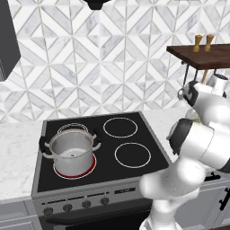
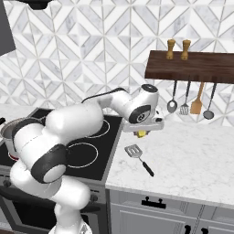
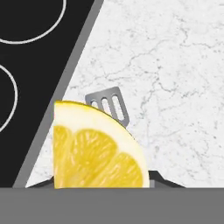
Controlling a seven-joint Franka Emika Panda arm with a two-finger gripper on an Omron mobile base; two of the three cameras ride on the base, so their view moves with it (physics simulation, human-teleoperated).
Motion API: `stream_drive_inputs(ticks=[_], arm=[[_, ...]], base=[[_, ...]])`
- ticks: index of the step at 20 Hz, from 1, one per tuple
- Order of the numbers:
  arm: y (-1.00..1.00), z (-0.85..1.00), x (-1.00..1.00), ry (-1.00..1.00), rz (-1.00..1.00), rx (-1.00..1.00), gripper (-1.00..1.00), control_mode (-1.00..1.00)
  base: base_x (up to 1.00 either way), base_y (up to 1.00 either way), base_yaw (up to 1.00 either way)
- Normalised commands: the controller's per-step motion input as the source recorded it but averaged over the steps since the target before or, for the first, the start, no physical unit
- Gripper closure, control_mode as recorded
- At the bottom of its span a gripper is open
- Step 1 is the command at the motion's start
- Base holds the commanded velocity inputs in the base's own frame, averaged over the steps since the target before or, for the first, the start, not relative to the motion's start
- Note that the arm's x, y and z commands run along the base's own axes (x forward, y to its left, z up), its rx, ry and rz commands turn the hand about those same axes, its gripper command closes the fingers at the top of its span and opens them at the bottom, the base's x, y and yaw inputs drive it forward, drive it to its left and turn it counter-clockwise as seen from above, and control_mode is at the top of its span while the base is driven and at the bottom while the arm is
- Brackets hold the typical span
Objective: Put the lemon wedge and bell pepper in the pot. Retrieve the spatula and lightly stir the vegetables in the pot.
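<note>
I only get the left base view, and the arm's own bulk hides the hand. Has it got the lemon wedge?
Observer: Yes. In the hand view the gripper is closed on the lemon wedge, one fingertip on each side.
Operator: Where is the hand?
Observer: Over the marble counter, just right of the stove. The wedge is lifted off the counter.
Operator: And the spatula?
Observer: The spatula lies flat on that counter, in front of the hand, with its handle pointing toward the counter's front edge.
</note>
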Motion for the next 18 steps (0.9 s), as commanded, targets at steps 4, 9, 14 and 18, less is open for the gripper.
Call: stream_drive_inputs(ticks=[4, 9, 14, 18], arm=[[1.00, 0.91, -0.25, 0.10, 0.00, 0.00, 1.00, -1.00], [1.00, 0.33, -0.36, 0.11, 0.00, 0.00, 1.00, -1.00], [1.00, 0.19, -0.23, 0.14, 0.02, 0.00, 1.00, -1.00], [1.00, 0.20, -0.12, 0.15, 0.02, 0.00, 1.00, -1.00]], base=[[0.00, 0.00, 0.00], [0.00, 0.00, 0.00], [0.00, 0.00, 0.00], [0.00, 0.00, 0.00]])
